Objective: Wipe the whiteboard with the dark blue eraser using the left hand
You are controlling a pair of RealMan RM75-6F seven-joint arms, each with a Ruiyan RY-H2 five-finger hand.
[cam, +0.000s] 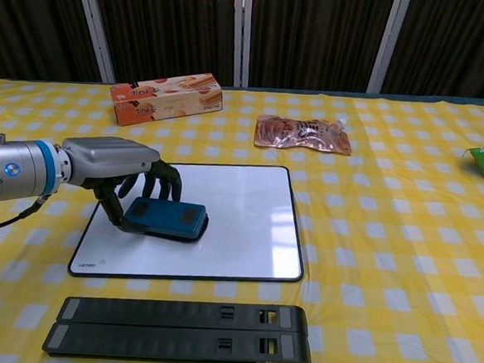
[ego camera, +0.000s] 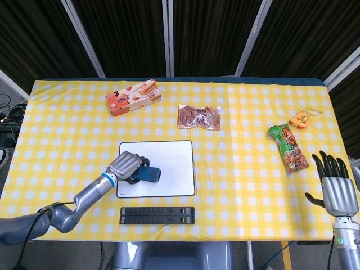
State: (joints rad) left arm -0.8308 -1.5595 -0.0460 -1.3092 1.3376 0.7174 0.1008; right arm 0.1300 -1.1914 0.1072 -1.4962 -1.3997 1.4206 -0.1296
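Note:
The whiteboard (ego camera: 171, 160) (cam: 240, 215) lies flat at the table's front middle. My left hand (ego camera: 126, 166) (cam: 118, 173) grips the dark blue eraser (ego camera: 148, 174) (cam: 169, 220) and presses it on the board's middle left part. Its fingers curl over the eraser's left end. My right hand (ego camera: 336, 183) hangs open with fingers spread at the table's right edge, far from the board, and shows only in the head view.
A black two-bar strip (ego camera: 157, 215) (cam: 182, 329) lies just in front of the board. Behind it are an orange snack box (ego camera: 133, 97) (cam: 166, 98) and a brown pouch (ego camera: 199, 117) (cam: 302, 133). A green snack pack (ego camera: 288, 148) and a small orange item (ego camera: 302, 118) lie at the right.

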